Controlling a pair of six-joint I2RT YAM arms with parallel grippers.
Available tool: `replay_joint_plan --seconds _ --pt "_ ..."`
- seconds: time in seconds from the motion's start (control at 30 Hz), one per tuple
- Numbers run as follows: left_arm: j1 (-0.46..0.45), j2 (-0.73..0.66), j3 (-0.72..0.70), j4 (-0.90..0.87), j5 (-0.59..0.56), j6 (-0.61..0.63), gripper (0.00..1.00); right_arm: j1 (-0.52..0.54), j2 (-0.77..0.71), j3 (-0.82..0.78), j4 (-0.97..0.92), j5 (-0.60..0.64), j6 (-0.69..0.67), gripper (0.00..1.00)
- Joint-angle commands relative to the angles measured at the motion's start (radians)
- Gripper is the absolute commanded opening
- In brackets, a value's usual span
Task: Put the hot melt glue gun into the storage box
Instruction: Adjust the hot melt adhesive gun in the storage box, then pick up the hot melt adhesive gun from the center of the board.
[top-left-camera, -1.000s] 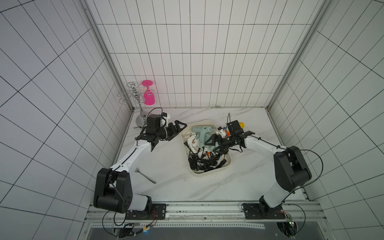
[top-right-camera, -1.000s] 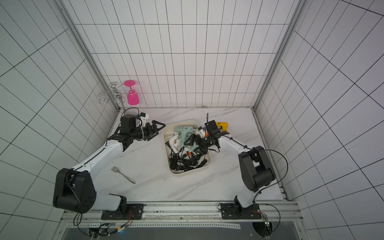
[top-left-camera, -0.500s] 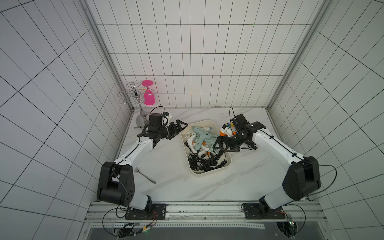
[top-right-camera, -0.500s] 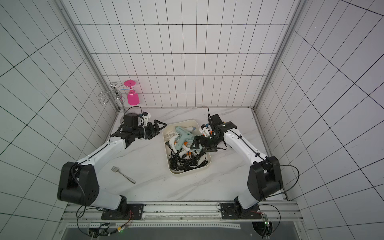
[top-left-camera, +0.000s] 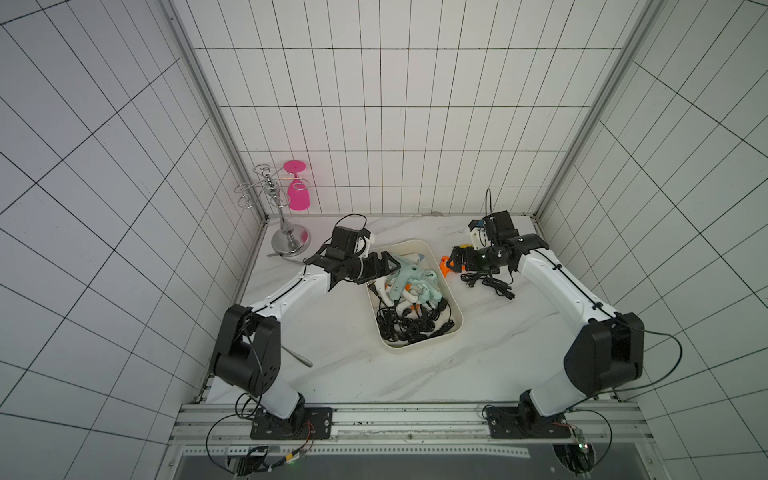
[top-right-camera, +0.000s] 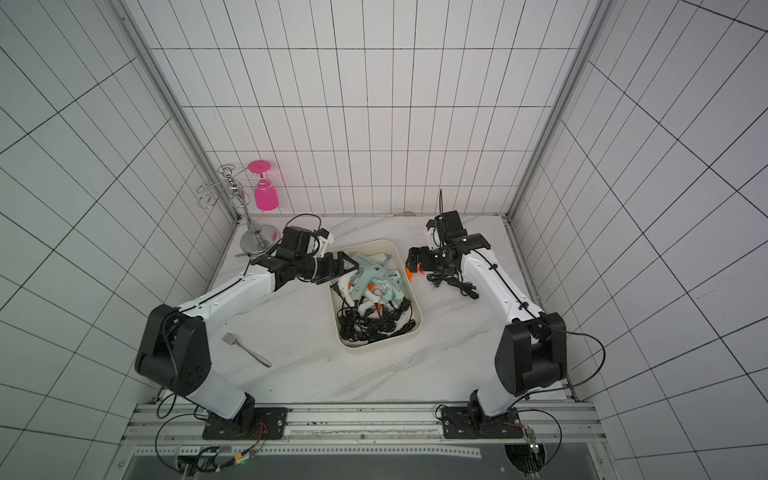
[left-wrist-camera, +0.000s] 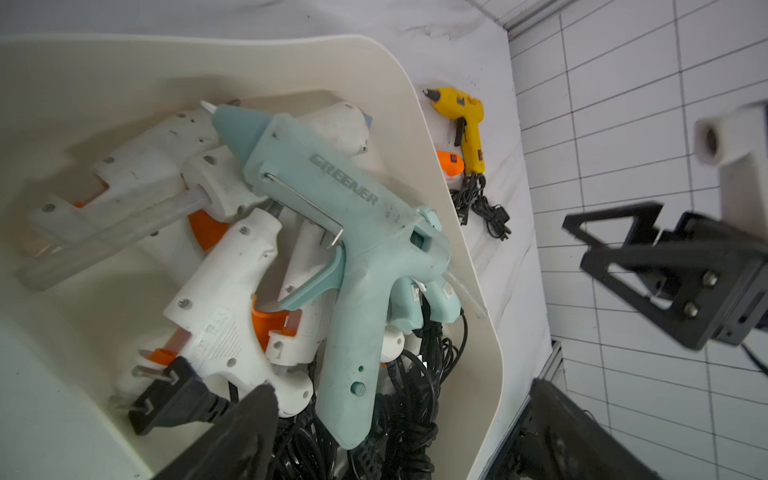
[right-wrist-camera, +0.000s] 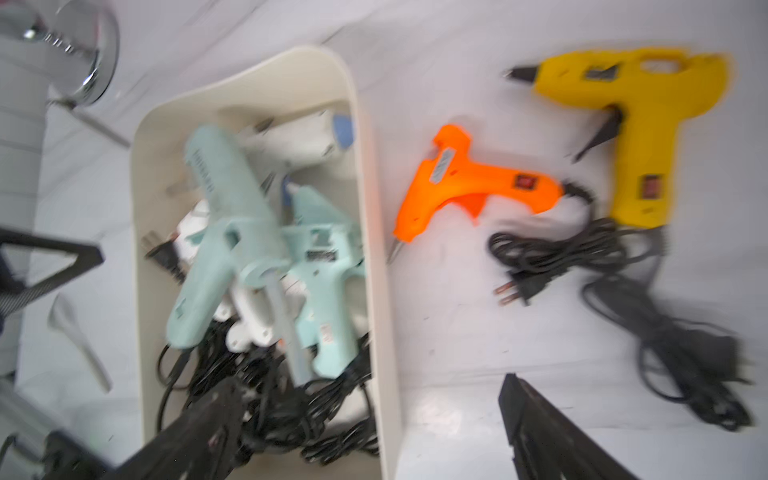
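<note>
Nearest, a fork lies on the bench just as it lay a second ago. Behind it the storage box sits mid-bench, unmoved. Its near end is a tangle of black cords, and its far end is a heap of white and pale teal guns with a big teal glue gun on top.

The change is at that far end. A second ago the right pincer was in over the heap. Now it is out above the bench on the box's right, jaws spread wide with nothing between them. I judge that this arm is done in the box and is going for the next gun. The left pincer has edged over the box's far left corner, equally wide and empty.

Two guns are still outside the box. The orange glue gun lies flat just beside the right wall, its metal tip almost at the wall and its grip pointing away. It is small and pistol-shaped, with a red switch on the grip. Its cord runs into a loose black bundle that ends in a two-pin plug. The yellow glue gun lies a little farther from the box, also flat, with a black trigger and nozzle. The trailing cords look likely to drag on the rim.

At the far left corner stands a chrome rack with a pink glass hung upside down on it.
</note>
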Motion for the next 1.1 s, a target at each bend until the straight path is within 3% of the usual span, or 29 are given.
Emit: replay_joint_plan --seconds 0.0,0.17,0.43,0.67,0.87,1.07 --pt "-0.078 0.045 0.092 -0.174 -0.170 0.165 0.92 -0.097 0.050 0.026 0.079 0.199 -0.056 0.99" --pt "-0.136 0.150 0.177 -0.203 -0.219 0.219 0.82 -0.225 0.208 0.093 0.060 0.136 -0.032 0.99" --pt "-0.142 0.318 0.264 -0.169 -0.175 0.237 0.80 -0.235 0.369 0.141 0.072 0.119 -0.074 0.89" --pt "-0.130 0.429 0.361 -0.281 -0.305 0.242 0.80 -0.236 0.491 0.234 0.077 0.140 -0.100 0.78" --pt "-0.108 0.441 0.364 -0.336 -0.442 0.262 0.80 -0.236 0.585 0.318 0.052 0.149 -0.116 0.74" --pt "-0.106 0.472 0.362 -0.379 -0.510 0.318 0.80 -0.220 0.655 0.389 0.004 0.137 -0.127 0.67"
